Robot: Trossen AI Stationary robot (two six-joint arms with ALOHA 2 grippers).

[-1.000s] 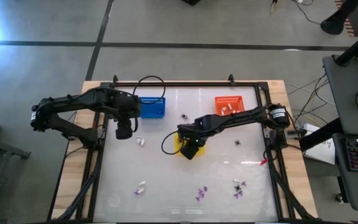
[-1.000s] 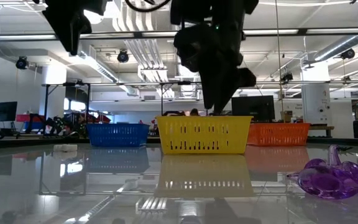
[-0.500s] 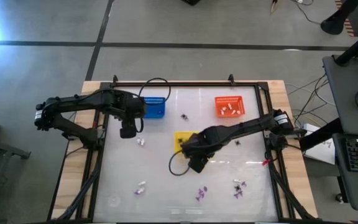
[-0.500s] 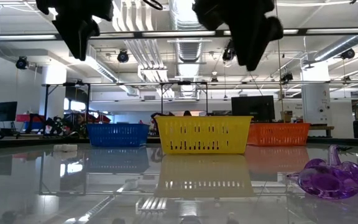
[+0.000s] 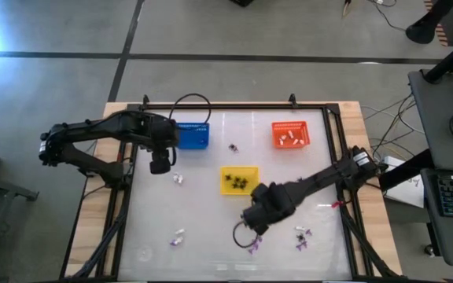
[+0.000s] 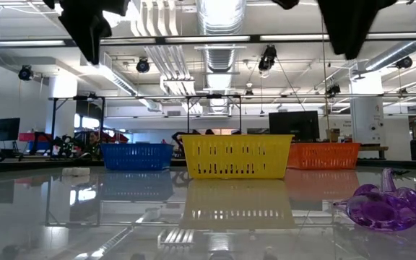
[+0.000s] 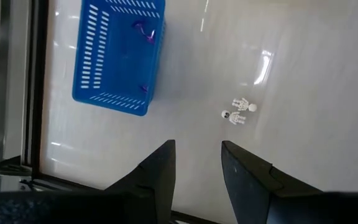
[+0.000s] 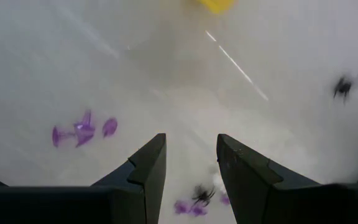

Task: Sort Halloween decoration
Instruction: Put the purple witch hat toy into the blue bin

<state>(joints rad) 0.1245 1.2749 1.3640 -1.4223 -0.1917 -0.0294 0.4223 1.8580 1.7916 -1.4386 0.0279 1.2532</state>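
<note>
My right gripper (image 5: 252,223) hangs open over the table's near middle, holding nothing. In its wrist view (image 8: 190,168), purple trinkets (image 8: 82,130) and a black spider on purple ones (image 8: 199,199) lie on the table below it, with another spider (image 8: 344,86) farther off. My left gripper (image 5: 160,165) waits open by the blue basket (image 7: 120,59). That basket holds purple trinkets (image 7: 143,28). Two white skeletons (image 7: 240,111) lie on the table just beyond the left fingers. The yellow basket (image 5: 238,179) holds black spiders, and the orange basket (image 5: 291,134) holds white ones.
More trinkets lie loose on the table: a black spider (image 5: 232,147) between the blue and orange baskets, white ones (image 5: 178,236) near left, and a purple and black cluster (image 5: 301,234) near right. A purple trinket (image 6: 385,206) sits close to the low camera. A black frame (image 5: 234,106) rims the table.
My right gripper has moved from above the yellow basket toward the table's near edge and a little to the right. It has risen toward the top of the low view. The yellow basket, covered before, now shows black spiders inside.
</note>
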